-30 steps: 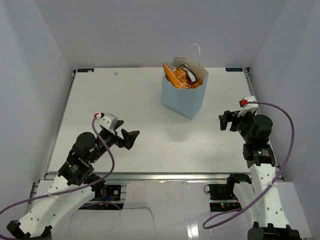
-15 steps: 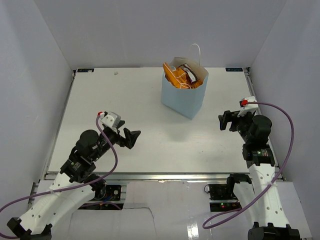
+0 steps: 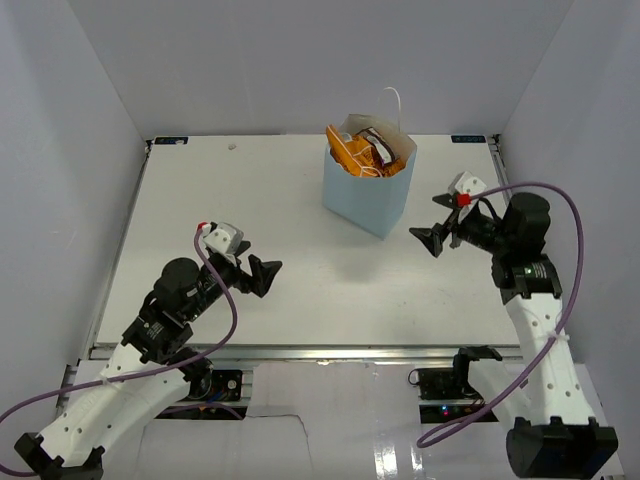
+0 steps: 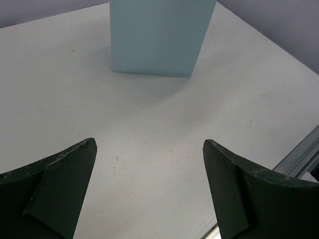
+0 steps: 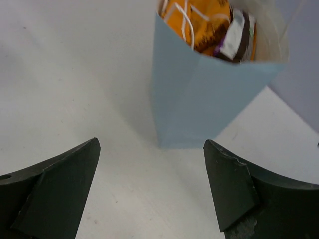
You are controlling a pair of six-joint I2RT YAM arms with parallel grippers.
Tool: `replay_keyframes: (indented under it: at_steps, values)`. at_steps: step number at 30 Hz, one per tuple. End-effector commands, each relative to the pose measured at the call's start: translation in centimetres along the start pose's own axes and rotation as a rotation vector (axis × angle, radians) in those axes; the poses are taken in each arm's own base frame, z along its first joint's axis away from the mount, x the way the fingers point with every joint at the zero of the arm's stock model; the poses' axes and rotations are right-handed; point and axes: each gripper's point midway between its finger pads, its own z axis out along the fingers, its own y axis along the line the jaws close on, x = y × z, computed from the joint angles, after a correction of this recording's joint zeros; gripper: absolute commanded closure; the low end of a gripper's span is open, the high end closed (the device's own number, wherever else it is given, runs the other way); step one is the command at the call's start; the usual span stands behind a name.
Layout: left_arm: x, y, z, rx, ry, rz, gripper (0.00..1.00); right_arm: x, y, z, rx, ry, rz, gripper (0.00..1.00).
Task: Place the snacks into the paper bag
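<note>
The light-blue paper bag (image 3: 362, 198) stands upright at the back middle of the table, its white cord handle rising behind it. Snacks (image 3: 366, 152) fill its mouth: an orange packet (image 5: 204, 22) and a dark brown and white one (image 5: 240, 37) show in the right wrist view. My left gripper (image 3: 268, 275) hovers open over the near left of the table, with nothing between its fingers; the bag's lower wall (image 4: 157, 37) lies ahead of it. My right gripper (image 3: 432, 236) is open and empty just right of the bag, facing its blue side (image 5: 199, 99).
The white table (image 3: 200, 200) is boxed in by pale walls on the left, back and right. A metal rail (image 4: 299, 154) runs along its near edge. The bag's shadow falls on the table in front of it.
My right arm has swung up and left, bringing its gripper closer to the bag. The left gripper has barely moved. Both stay open.
</note>
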Motion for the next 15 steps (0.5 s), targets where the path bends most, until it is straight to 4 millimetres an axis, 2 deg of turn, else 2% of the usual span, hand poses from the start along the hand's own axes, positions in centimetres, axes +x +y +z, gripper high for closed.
replay_keyframes:
  at_steps: [1, 2, 3, 4, 5, 7, 8, 9, 10, 11, 12, 13, 15]
  values:
    - [-0.7, 0.2, -0.1, -0.016, -0.008, 0.005, 0.02, -7.0, 2.1, 1.6, -0.270, -0.167, -0.282, 0.10]
    - [-0.7, 0.2, -0.2, -0.015, -0.010, 0.005, 0.02, -7.2, 1.0, 2.3, -0.235, -0.137, -0.295, 0.10]
    - [-0.7, 0.2, -0.1, -0.015, -0.010, 0.005, 0.02, -9.7, 1.1, 2.6, -0.234, -0.156, -0.329, 0.10]
    - [-0.8, 0.8, -0.2, -0.047, -0.015, 0.005, 0.02, -9.0, -0.4, 3.7, -0.181, -0.089, -0.284, 0.10]
    - [-0.9, 0.9, -0.2, -0.052, -0.016, 0.003, 0.02, -9.4, -0.7, 4.1, -0.148, -0.069, -0.196, 0.10]
    - [-0.9, 1.0, -0.3, -0.058, -0.018, 0.002, 0.02, -9.4, -2.1, 3.8, -0.036, -0.042, -0.066, 0.10]
    - [-1.0, 1.1, -0.4, -0.063, -0.021, 0.003, 0.02, -8.9, -4.2, 3.3, 0.114, -0.020, -0.007, 0.10]
    - [-1.2, 1.0, -0.5, -0.063, -0.029, 0.002, 0.02, -8.3, -4.7, 2.8, 0.201, -0.028, 0.140, 0.10]
    - [-1.3, 1.1, -0.6, -0.063, -0.037, 0.002, 0.02, -6.2, -4.7, 1.6, 0.290, -0.011, 0.194, 0.10]
    - [-1.3, 1.1, -0.6, -0.065, -0.037, 0.001, 0.02, -5.1, -6.0, 0.4, 0.404, 0.001, 0.207, 0.10]
    - [-1.4, 1.1, -0.6, -0.065, -0.039, 0.001, 0.02, -5.7, -5.9, -1.2, 0.461, -0.051, 0.197, 0.10]
    - [-1.3, 1.0, -0.6, -0.064, -0.035, 0.002, 0.02, -3.4, -5.9, -1.4, 0.496, -0.021, 0.212, 0.10]
    - [-1.3, 0.9, -0.6, -0.057, -0.035, 0.003, 0.02, -2.7, -6.2, -3.2, 0.587, -0.032, 0.209, 0.10]
